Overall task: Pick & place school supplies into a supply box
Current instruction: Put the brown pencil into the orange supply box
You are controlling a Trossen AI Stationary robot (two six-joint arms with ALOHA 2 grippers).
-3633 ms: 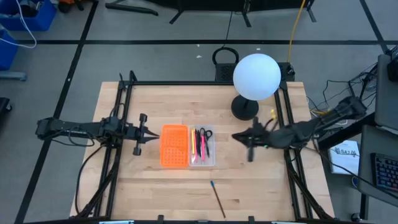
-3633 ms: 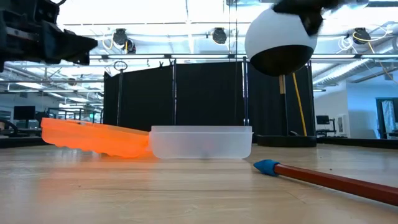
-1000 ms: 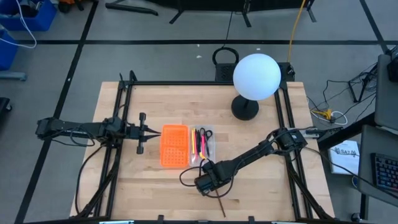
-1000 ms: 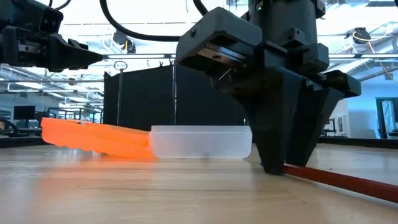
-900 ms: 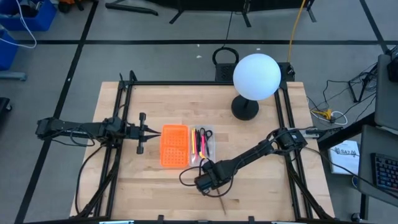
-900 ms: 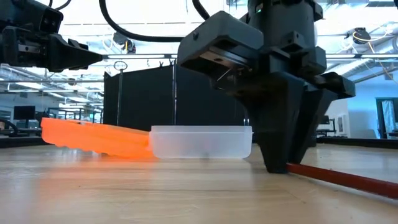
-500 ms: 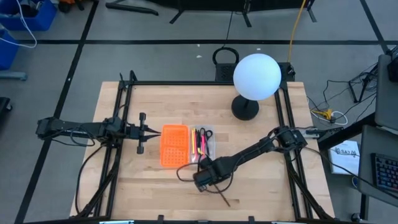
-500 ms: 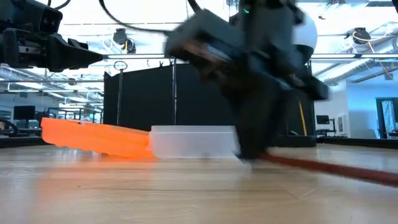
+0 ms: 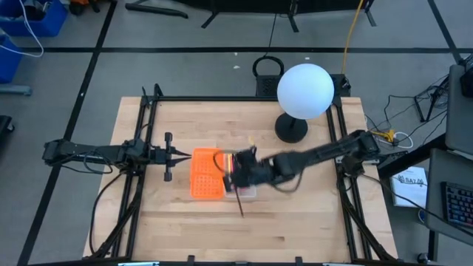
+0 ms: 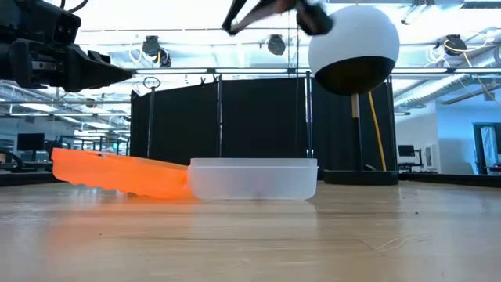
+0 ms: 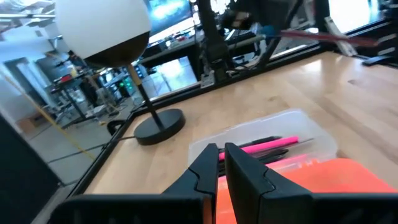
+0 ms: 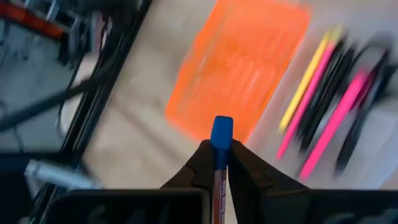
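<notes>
The supply box lies open at mid-table: an orange half (image 9: 207, 174) and a clear tray (image 9: 246, 185) holding pink, yellow and black pens (image 12: 329, 106). My right gripper (image 9: 235, 174) hovers over the box, shut on a brown pencil (image 9: 240, 203) with a blue cap (image 12: 222, 132). In the low view only a blurred part of that gripper (image 10: 266, 12) shows at the top, above the tray (image 10: 253, 178). My left gripper (image 9: 181, 155) waits shut, level, just left of the orange half. My right gripper pinches the pencil between its two fingers (image 12: 202, 163) just behind the blue-capped end (image 12: 221, 152), which sticks out past the fingertips. The fingers slant down from the table's right. The pencil is lifted clear, its long shaft (image 11: 329, 36) trailing toward the near edge.
A white globe lamp (image 9: 304, 90) on a black base (image 9: 290, 129) stands at the back right. Black frame rails (image 9: 144, 148) run along the table's left and right sides. Bare wood (image 9: 295, 229) lies near the front edge.
My right gripper has taken hold of the pencil where it lay near the front edge. It then rose and swung toward the far side, over the box. The pencil has been lifted clear of the table, its blue end leading.
</notes>
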